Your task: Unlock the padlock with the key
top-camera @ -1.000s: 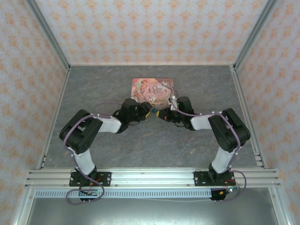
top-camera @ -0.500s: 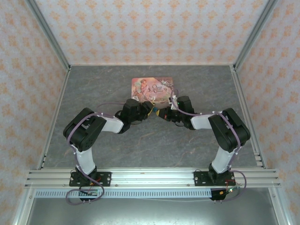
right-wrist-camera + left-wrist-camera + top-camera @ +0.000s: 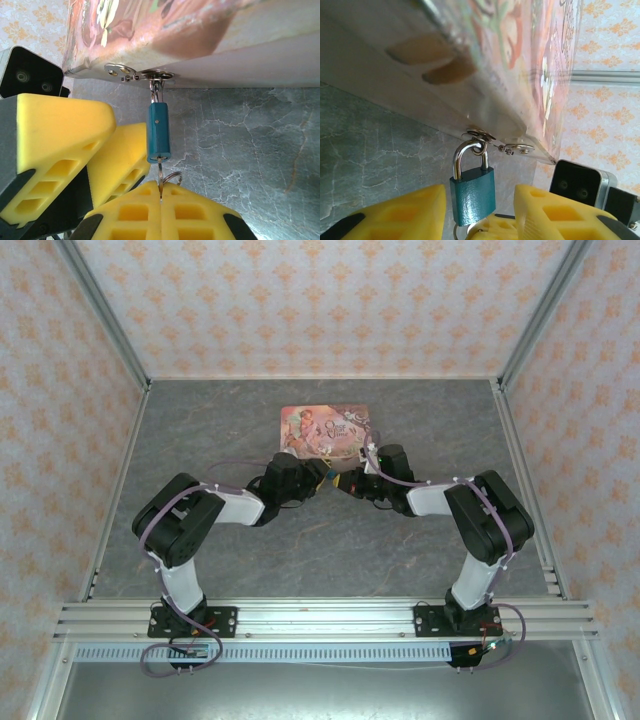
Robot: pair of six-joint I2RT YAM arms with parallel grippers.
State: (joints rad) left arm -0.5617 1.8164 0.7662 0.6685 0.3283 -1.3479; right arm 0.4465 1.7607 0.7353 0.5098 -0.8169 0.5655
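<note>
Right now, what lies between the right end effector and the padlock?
Right wrist view: the key and its ring bridge the gap from the right end effector up to the padlock.

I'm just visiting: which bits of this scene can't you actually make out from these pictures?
- Small metal key: in the right wrist view its head is pinched inside the right gripper; a sliver and ring show.
- Tiny blue-teal padlock: in the left wrist view its keyhole is hidden behind yellow fingertips at the bottom edge.
- Top view: the padlock is too small to make out by the pink illustrated tin.
- Whether it has unlocked: cannot tell.
</note>
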